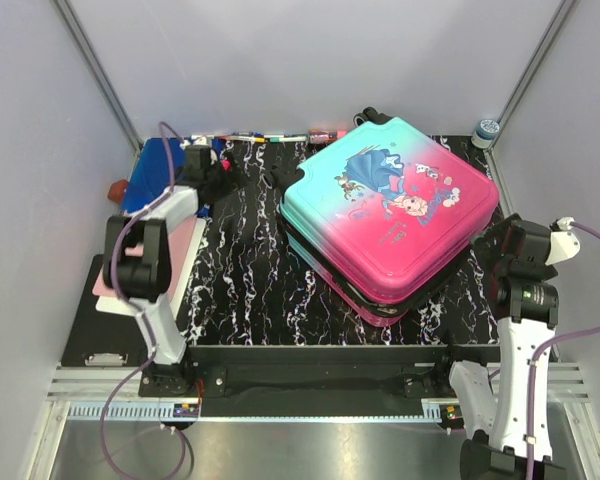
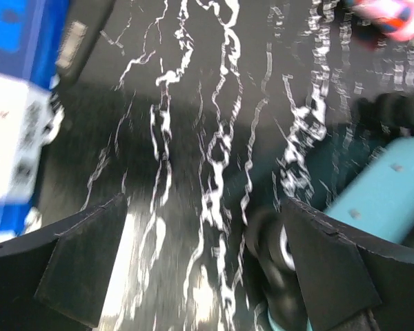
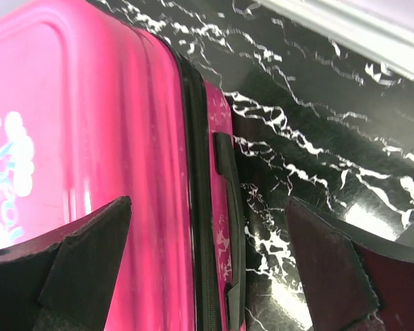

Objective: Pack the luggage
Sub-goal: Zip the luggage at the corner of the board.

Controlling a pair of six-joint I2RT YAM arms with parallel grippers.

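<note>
While packing looks unbegun, we list: table (image 1: 240,290); luggage (image 1: 390,215), shut, flat on its right half, yet to open; folder (image 1: 152,165), left, outside; right gripper (image 3: 207,214), wide, empty, over luggage's handle edge; left gripper (image 2: 203,221), wide, empty, above table; pens (image 1: 265,137), far edge.

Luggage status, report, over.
Left claw open, empty. Right claw open, by luggage side handle. Luggage flat, lid down, nothing on top.
</note>
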